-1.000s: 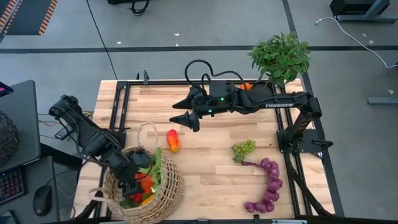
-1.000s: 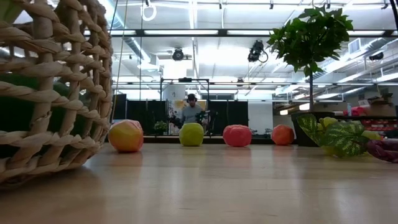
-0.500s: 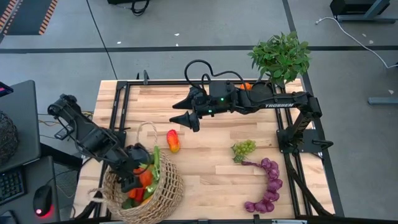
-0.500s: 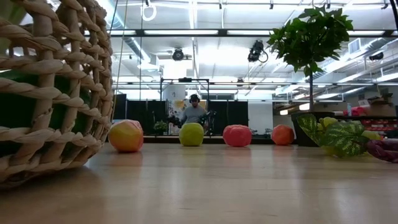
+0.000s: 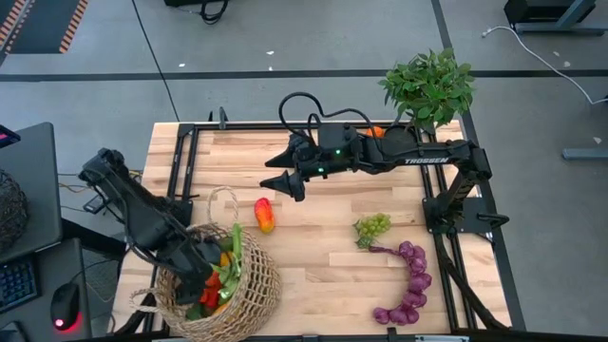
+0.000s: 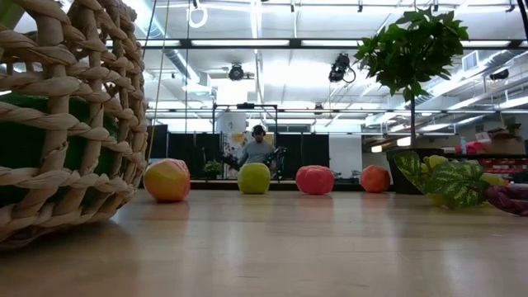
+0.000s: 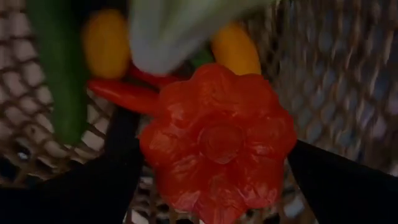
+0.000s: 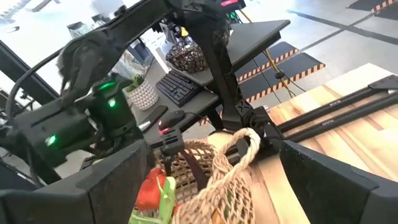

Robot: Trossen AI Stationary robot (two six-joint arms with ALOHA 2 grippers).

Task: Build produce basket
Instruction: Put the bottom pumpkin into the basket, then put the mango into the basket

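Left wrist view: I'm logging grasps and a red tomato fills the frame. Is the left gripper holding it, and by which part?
Not held. The red tomato lies in the basket between the left gripper's open fingers, neither visibly clamping it.

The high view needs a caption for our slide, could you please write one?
Left gripper open inside the basket of produce; right gripper open, above the table.

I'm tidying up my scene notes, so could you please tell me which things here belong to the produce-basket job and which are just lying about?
Belongs to the job:
- basket, already holding produce
- red tomato in the basket, between the open left claw fingers
- red-yellow fruit
- green grapes
- string of purple onions

Just lying about:
- potted plant
- dark woven object beside the table
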